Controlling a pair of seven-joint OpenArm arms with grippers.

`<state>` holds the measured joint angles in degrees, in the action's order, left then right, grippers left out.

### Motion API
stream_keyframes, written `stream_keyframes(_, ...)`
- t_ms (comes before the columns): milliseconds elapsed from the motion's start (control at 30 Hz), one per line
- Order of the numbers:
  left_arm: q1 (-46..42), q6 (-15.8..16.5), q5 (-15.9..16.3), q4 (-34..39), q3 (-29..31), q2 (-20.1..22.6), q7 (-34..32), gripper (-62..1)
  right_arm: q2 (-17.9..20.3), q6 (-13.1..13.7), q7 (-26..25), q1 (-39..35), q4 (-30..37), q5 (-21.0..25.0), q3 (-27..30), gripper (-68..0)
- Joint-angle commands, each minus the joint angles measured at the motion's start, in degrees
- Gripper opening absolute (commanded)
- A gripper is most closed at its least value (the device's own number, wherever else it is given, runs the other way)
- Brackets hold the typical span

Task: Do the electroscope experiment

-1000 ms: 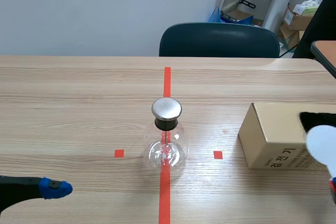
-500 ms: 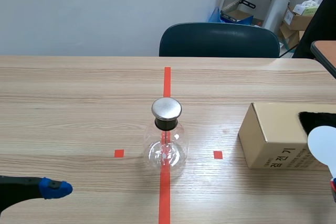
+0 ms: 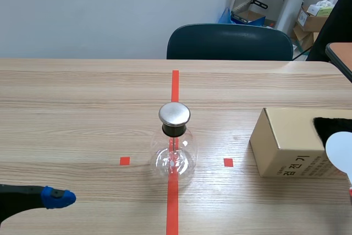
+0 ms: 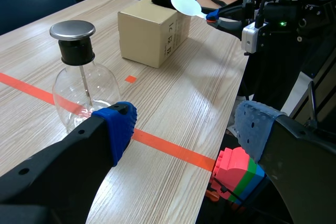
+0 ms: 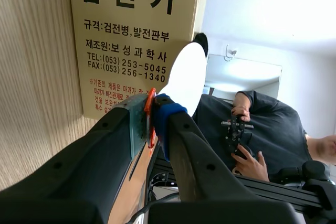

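I see the counter (image 3: 82, 108) running wide across the frame. Its far edge crosses the upper part, in front of a dark chair (image 3: 230, 42). A broad run of bare wood lies between my left tool (image 3: 58, 197), low in the lower left corner, and the electroscope (image 3: 173, 149) at the centre, which stands on the red tape line. To its right, past a small tape square, a cardboard box (image 3: 289, 147) sits near the right edge, well apart from the flask.

In the left wrist view the counter's side edge runs just under the tool. One blue pad (image 4: 118, 129) is over the wood beside the flask, and the other pad (image 4: 257, 124) hangs out past the edge above some stacked coloured blocks (image 4: 239, 169). This tool is spread wide and grips nothing.

My right tool (image 5: 151, 113) is clamped tight on the orange-red handle of a white disc paddle (image 5: 184, 80). The disc sits up by the box's end, close to a black cloth (image 3: 331, 125) lying on the box top. I cannot tell whether disc and cloth touch. A person (image 5: 262, 129) sits beyond.

The electroscope is a round glass flask with a black stopper and a flat metal cap (image 3: 174, 114). A thin rod hangs down inside it. The box is closed.
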<state>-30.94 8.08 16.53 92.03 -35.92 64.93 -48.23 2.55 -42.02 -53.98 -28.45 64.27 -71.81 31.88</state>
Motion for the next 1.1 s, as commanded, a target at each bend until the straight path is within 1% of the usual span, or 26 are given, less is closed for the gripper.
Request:
stream_keyframes(0, 0.0, 0.0, 0.2, 1.5, 0.2, -0.3, -0.8, -18.7, 0.8, -2.8, 0.3, -0.1, 0.6, 0.4, 0.3, -65.8)
stream_keyframes(100, 0.8, -0.1, 0.3, 1.5, 0.2, -1.0, 0.6, -19.1, 0.9, -2.8, 1.5, -0.1, 0.6, 0.4, 0.3, -65.8)
stream_keyframes(200, 2.2, -0.9, 0.3, 1.5, 0.2, -2.3, 4.0, -19.4, 1.1, -2.8, 3.4, -0.1, 0.6, 0.4, 0.3, -65.8)
stream_keyframes(267, 2.8, -1.3, 0.3, 1.5, 0.3, -3.1, 6.0, -19.6, 1.3, -2.8, 3.5, -0.1, 0.8, 0.7, 0.3, -65.8)
stream_keyframes(300, 3.2, -1.3, 0.3, 1.5, 0.3, -3.3, 6.5, -21.3, 1.5, -2.8, 3.4, -0.1, 1.1, 1.5, 0.3, -65.8)
stream_keyframes(400, 4.3, -1.5, 0.3, 1.5, 0.7, -4.3, 7.8, -30.4, 1.7, -2.8, 2.6, -0.1, 3.6, 4.2, 0.1, -65.8)
stream_keyframes(433, 4.8, -1.5, 0.3, 1.5, 0.7, -4.7, 8.5, -32.9, 1.8, -2.4, 2.6, -0.1, 4.9, 5.0, -0.1, -65.8)
stream_keyframes(533, 6.9, -1.5, 0.3, 1.5, 0.7, -6.7, 11.1, -37.5, 2.2, 1.0, 2.8, -0.1, 9.0, 8.1, -1.2, -65.8)
stream_keyframes(600, 8.4, -1.5, 0.3, 1.4, 0.7, -8.5, 14.0, -40.2, 2.7, 3.1, 3.8, -0.1, 11.8, 9.6, -2.3, -65.8)
stream_keyframes(767, 12.5, -1.6, 0.3, -0.3, 0.7, -13.4, 20.7, -50.5, 4.7, 6.1, 9.6, -0.1, 18.0, 12.2, -7.3, -65.8)
stream_keyframes(900, 15.9, -1.6, 0.3, -2.7, 0.7, -16.7, 24.3, -52.1, 6.6, 7.6, 15.8, -0.1, 22.5, 13.2, -13.1, -65.8)
stream_keyframes(967, 17.6, -1.6, 0.3, -4.3, 0.7, -18.3, 25.4, -53.9, 7.5, 7.6, 18.7, -0.1, 24.2, 13.1, -16.3, -65.8)
stream_keyframes(1067, 19.8, -1.6, 0.3, -7.5, 0.7, -20.6, 25.4, -54.4, 9.1, 7.5, 23.3, -0.1, 26.1, 12.6, -21.3, -65.8)
